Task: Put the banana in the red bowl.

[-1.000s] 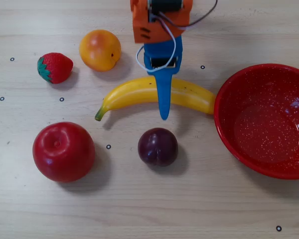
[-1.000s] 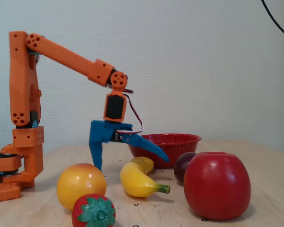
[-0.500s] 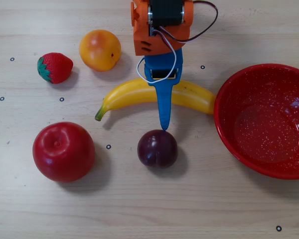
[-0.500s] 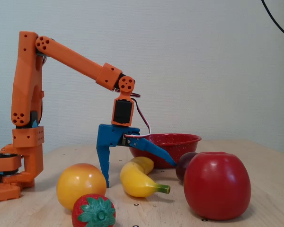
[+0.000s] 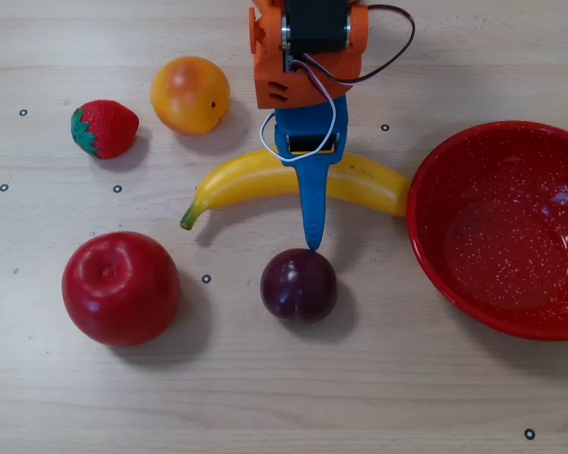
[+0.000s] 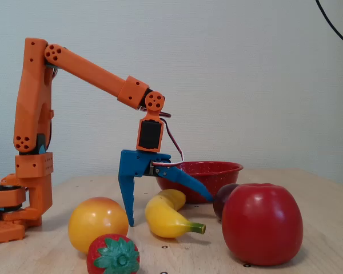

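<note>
Pale wooden tabletop (image 5: 379, 397): the banana (image 5: 256, 178) lies flat just left of the red bowl (image 5: 502, 227) in the overhead view. Blue fingers (image 6: 168, 210) straddle it, spread wide and gripping nothing, one tip beside the plum (image 5: 299, 284).

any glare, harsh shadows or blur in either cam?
Overhead view: sharp, even light; soft shadows beside each fruit; a small white glare patch inside the red bowl, whose right edge is cropped. Fixed view: arm and banana in focus, diffuse light, faint shadows; apple close to the lens looms large.
</note>
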